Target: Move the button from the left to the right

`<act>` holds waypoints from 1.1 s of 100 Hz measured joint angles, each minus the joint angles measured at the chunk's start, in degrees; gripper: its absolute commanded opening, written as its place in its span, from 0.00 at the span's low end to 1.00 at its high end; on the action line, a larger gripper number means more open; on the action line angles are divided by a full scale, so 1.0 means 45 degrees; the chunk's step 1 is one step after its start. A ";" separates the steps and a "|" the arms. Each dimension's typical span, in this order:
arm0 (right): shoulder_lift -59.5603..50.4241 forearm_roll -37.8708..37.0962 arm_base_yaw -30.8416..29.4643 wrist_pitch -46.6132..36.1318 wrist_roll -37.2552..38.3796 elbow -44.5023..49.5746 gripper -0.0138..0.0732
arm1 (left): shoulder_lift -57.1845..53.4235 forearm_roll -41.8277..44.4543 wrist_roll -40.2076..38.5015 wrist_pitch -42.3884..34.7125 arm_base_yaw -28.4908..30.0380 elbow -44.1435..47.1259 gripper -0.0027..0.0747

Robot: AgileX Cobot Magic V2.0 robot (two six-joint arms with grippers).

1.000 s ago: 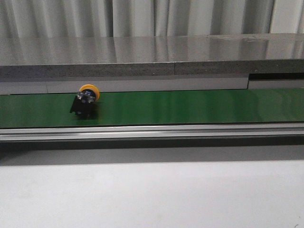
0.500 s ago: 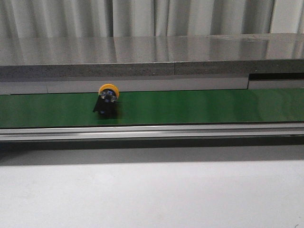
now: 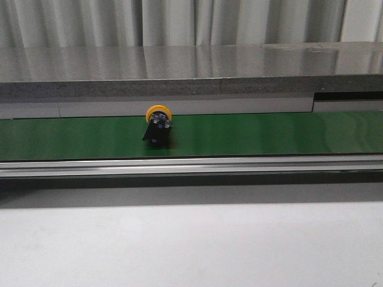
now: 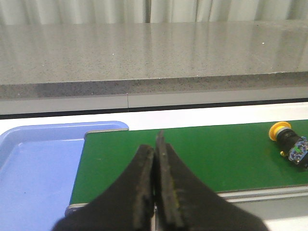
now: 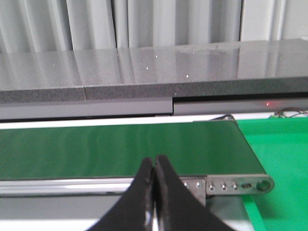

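The button (image 3: pixel 157 125), a yellow-orange cap on a black body, lies tilted on the green belt (image 3: pixel 251 134), left of the belt's middle in the front view. The left wrist view also catches the button (image 4: pixel 289 142), off to the side of my left gripper (image 4: pixel 155 147). That gripper is shut with nothing in it, near the belt's left end. My right gripper (image 5: pixel 155 163) is shut and empty too, by the belt's right end (image 5: pixel 211 144); the button is out of that view. Neither gripper shows in the front view.
A blue tray (image 4: pixel 33 163) sits past the belt's left end. A green bin (image 5: pixel 279 154) lies past its right end. A grey stone ledge (image 3: pixel 191 75) runs behind the belt, and a metal rail (image 3: pixel 191 165) along its front.
The button has travelled to the right along the belt, about 80 pixels since the first picture. Neither arm has entered the front view.
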 measured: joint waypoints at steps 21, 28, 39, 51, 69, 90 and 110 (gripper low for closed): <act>0.0143 0.0000 0.0000 0.1316 0.0000 -0.1435 0.08 | 0.0000 0.0000 0.0000 0.0000 0.0000 0.0000 0.01; 0.0624 0.0000 0.0000 0.1819 0.0000 -0.2102 0.08 | 0.0000 0.0000 0.0000 0.0000 0.0000 0.0000 0.01; 0.1842 0.0000 0.0000 0.2923 0.0000 -0.3244 0.08 | 0.0000 0.0000 0.0000 0.0000 0.0000 0.0000 0.01; 0.3357 0.0000 0.0000 0.4234 0.0000 -0.4626 0.08 | 0.0000 0.0000 0.0000 0.0000 0.0000 0.0000 0.01; 0.5722 0.0000 0.0000 0.6477 0.0000 -0.6748 0.08 | 0.0000 0.0000 0.0000 0.0000 0.0000 0.0000 0.01; 0.8125 0.0000 0.0000 0.8535 0.0000 -0.8682 0.08 | 0.0000 0.0000 0.0000 0.0000 0.0000 0.0000 0.01; 0.9395 0.0249 0.0000 0.8908 0.0000 -0.9444 0.08 | 0.0000 0.0000 0.0000 0.0000 0.0000 0.0000 0.01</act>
